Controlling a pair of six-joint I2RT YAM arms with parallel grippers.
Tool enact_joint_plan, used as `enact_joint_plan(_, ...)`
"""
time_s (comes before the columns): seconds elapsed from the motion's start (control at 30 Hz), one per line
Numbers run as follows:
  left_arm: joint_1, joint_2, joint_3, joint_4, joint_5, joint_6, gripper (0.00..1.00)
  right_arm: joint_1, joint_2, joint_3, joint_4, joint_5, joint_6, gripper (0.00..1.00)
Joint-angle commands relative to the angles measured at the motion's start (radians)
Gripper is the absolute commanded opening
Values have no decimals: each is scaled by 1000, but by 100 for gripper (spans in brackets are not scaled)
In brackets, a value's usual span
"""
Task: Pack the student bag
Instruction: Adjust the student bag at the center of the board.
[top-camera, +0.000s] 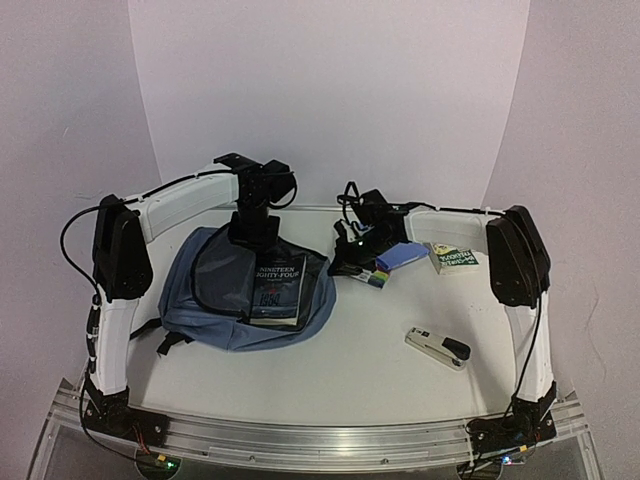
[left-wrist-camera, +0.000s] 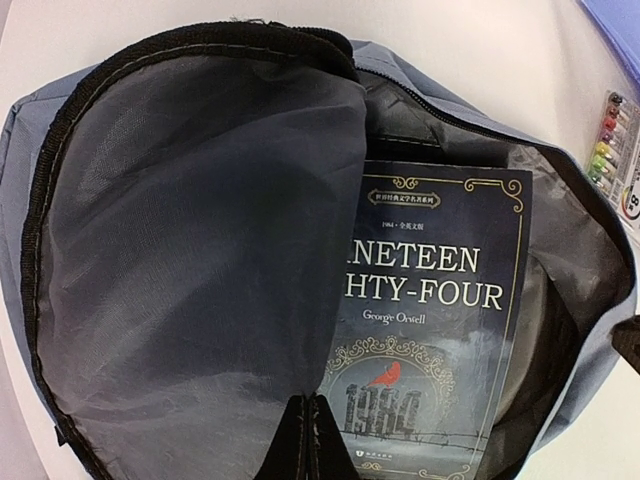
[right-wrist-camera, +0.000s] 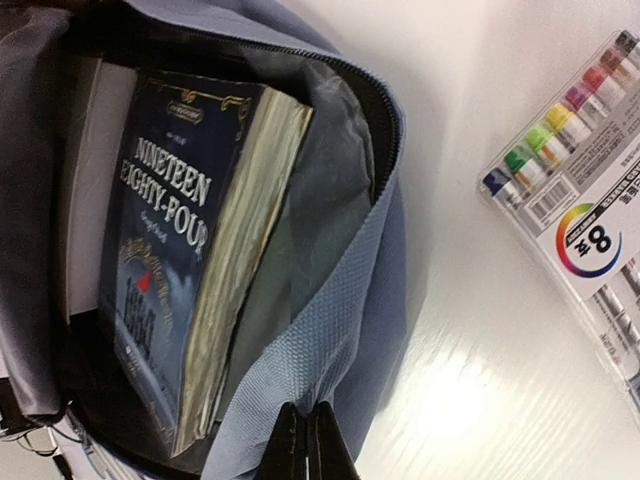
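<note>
slate-blue student bag (top-camera: 205, 318), unzipped, grey lining; book (top-camera: 279, 287) inside

Soft, even overhead light — bright tabletop, dim bag interior.
In the top view the white table (top-camera: 380, 370) glows evenly, with only a faint shadow hugging the student bag (top-camera: 200, 320). In the right wrist view a glossy glare patch lies on the tabletop beside the marker pack (right-wrist-camera: 590, 230), which blurs toward the frame edge. The book (left-wrist-camera: 440, 300) title reads sharp — the lining around it falls into murky shade.
</note>
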Motion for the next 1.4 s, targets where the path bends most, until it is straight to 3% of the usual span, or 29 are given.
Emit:
enact_joint_plan(0.0, 5, -72, 13, -9, 8, 5, 0, -3, -180, 22, 6, -65, 2, 0)
enact_joint_plan(0.23, 5, -82, 2, -2, 17, 7, 0, -5, -242, -56, -15, -25, -42, 1)
enact_joint_plan(0.37, 5, -84, -3, 3, 25, 4, 0, -1, -176, -40, -45, -5, -13, 31)
enact_joint_plan(0.5, 5, -84, -9, 22, 33, 4, 0, 21, -151, -14, -53, 33, 0, 53)
enact_joint_plan(0.57, 5, -81, -8, 27, 37, 4, 0, 29, -138, -16, -58, 33, 15, 50)
enact_joint_plan(0.67, 5, -77, -4, 30, 36, 3, 0, 41, -116, -45, -60, 40, 51, 39)
enact_joint_plan(0.77, 5, -73, -3, 31, 33, 3, 0, 59, -105, -60, -60, 54, 80, 37)
enact_joint_plan(1.03, 5, -72, -3, 39, 27, -8, 0, 84, -30, -46, -63, 84, 125, 59)
enact_joint_plan(1.3, 4, -66, 3, 43, 19, -9, 0, 86, -20, -74, -112, 188, 137, 47)
enact_joint_plan(1.37, 5, -63, 3, 46, 20, -9, 0, 87, -19, -73, -113, 193, 129, 34)
